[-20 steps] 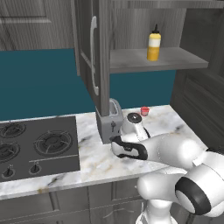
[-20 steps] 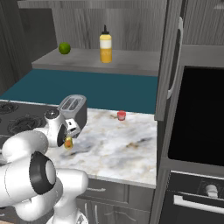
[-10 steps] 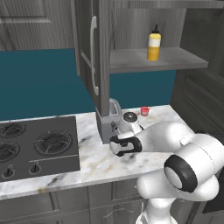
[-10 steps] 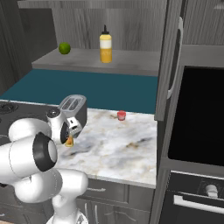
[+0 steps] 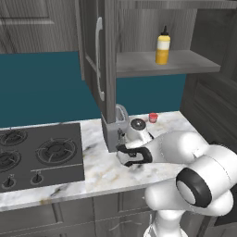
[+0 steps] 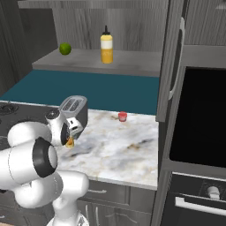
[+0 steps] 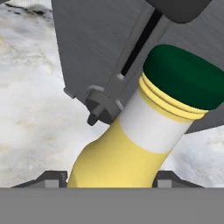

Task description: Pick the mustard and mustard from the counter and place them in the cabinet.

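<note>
Since a second ago, gripper [image 7: 112, 177] jaws have narrowed onto small green-capped mustard [image 7: 144, 135] on counter [image 5: 99, 173], toaster [image 6: 75, 108] at its 12 o'clock. Tall mustard [image 5: 162, 45] sits on cabinet shelf [image 5: 194, 65]. Risk: low grip, bottle tips or clips toaster on lift.

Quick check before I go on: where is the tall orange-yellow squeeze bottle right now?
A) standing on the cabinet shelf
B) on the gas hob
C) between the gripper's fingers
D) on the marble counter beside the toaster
A: the tall squeeze bottle stands upright on the cabinet shelf, seen in both base views.
</note>
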